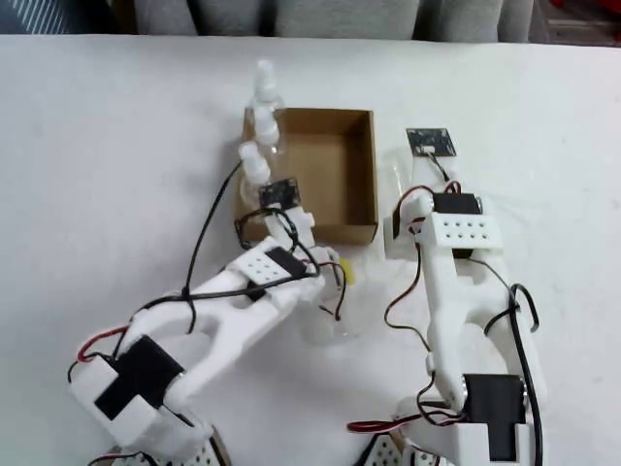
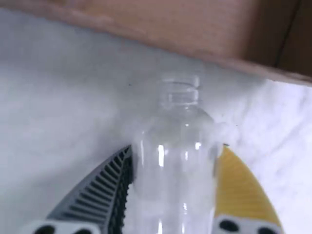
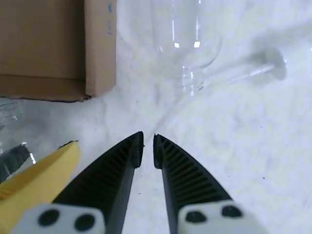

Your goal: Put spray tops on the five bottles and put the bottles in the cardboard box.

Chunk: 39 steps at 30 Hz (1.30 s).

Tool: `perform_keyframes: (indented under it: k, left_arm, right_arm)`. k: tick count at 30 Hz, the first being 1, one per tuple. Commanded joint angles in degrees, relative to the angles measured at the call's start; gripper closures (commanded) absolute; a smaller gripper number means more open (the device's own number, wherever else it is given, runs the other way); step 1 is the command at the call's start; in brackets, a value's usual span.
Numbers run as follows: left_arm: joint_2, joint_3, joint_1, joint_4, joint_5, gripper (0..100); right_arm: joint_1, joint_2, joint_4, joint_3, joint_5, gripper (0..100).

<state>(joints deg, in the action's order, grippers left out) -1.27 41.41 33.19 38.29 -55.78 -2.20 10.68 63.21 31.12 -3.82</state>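
Clear plastic bottle with no top on its threaded neck lies in my left gripper, pinched at the body between the grey ribbed finger and the yellow finger. Its open neck points at the near wall of the brown cardboard box and stops just short of it. The box sits on the white table, around the middle and nearer the far edge. Three white spray tops stand in a row along the box's left wall, and I cannot tell whether they are inside it or just beside it. My right gripper is over bare table off the box's near right corner, its black fingers closed down to a thin slit with nothing between them. Ahead of it a second clear uncapped bottle lies with its neck towards the fingertips, with a thin clear tube lying beside it.
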Motion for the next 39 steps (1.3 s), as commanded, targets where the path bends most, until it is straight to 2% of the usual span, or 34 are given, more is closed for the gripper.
perform_keyframes:
  k: [1, 4, 8, 12, 16, 18, 23, 26, 30, 34, 37, 39]
  left_arm:
    - [6.73, -2.02, -1.54, 3.96, 7.38, 98]
    - [9.45, -2.02, -2.59, 8.62, 12.92, 95]
    - [10.51, -0.62, -2.68, 13.54, 16.26, 98]
    - [10.86, 3.6, -2.68, 14.33, 23.38, 98]
    - [10.86, 4.22, -3.03, 14.07, 24.97, 96]
    - [10.77, 4.13, -4.7, 14.07, 24.97, 89]
    - [10.86, 4.66, -8.4, 14.59, 25.32, 59]
    - [10.86, 3.34, -8.75, 17.93, 25.32, 51]
    - [10.86, 0.88, -8.75, 21.89, 25.32, 56]
    - [10.51, -0.79, -8.75, 21.98, 25.49, 68]
    - [10.51, -2.64, -9.45, 22.15, 29.71, 77]
    - [10.51, -4.04, -10.15, 22.15, 32.0, 79]
  right_arm:
    - [0.13, 1.54, -0.75, -0.35, -0.7, 98.2]
    - [0.13, 1.54, -0.75, -0.35, -0.7, 98.2]
    - [0.13, 1.54, -0.75, -0.35, -0.7, 98.2]
    - [0.22, 1.54, -1.01, 0.35, -0.7, 98.2]
    - [0.22, 1.54, -1.01, 0.44, -0.7, 98.2]
    - [0.22, 1.54, -1.01, 0.44, -0.7, 98.2]
    - [0.22, 1.54, -1.01, 0.44, -0.7, 98.2]
    - [0.22, 1.54, -1.01, 0.44, -0.7, 98.2]
    - [0.22, 1.54, -1.01, 0.44, -0.7, 98.2]
    - [0.22, 1.54, -1.01, 0.44, -0.7, 98.2]
    - [0.22, 1.54, -1.1, 0.44, -0.7, 98.2]
    - [0.22, 1.54, -1.1, 0.44, -0.7, 98.2]
